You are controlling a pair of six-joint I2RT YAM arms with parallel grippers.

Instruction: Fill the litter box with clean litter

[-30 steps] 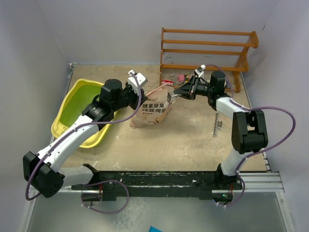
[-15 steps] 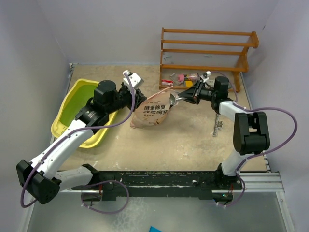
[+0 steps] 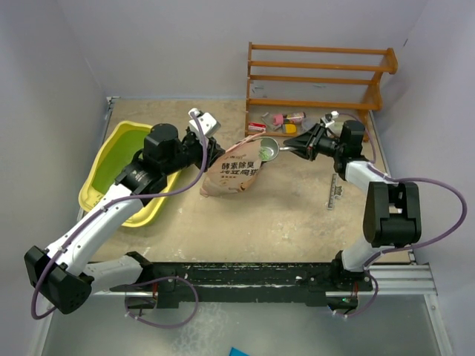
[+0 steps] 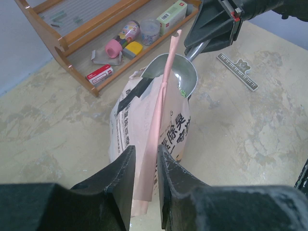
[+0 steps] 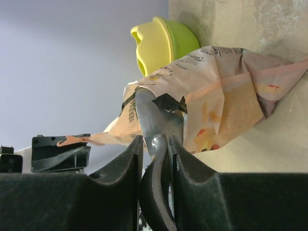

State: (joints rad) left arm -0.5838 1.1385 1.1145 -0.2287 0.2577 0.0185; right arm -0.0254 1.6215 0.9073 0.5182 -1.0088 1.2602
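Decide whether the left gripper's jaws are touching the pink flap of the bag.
Touching. In the left wrist view the pink flap runs down between the left gripper's jaws and fills the gap, pressed against both inner faces.

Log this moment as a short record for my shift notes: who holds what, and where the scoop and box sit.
left gripper: shut on the bag by its top edge
right gripper: shut on the scoop by its handle
scoop: bowl at the bag's mouth, a few green grains in it
litter box: left of the bag
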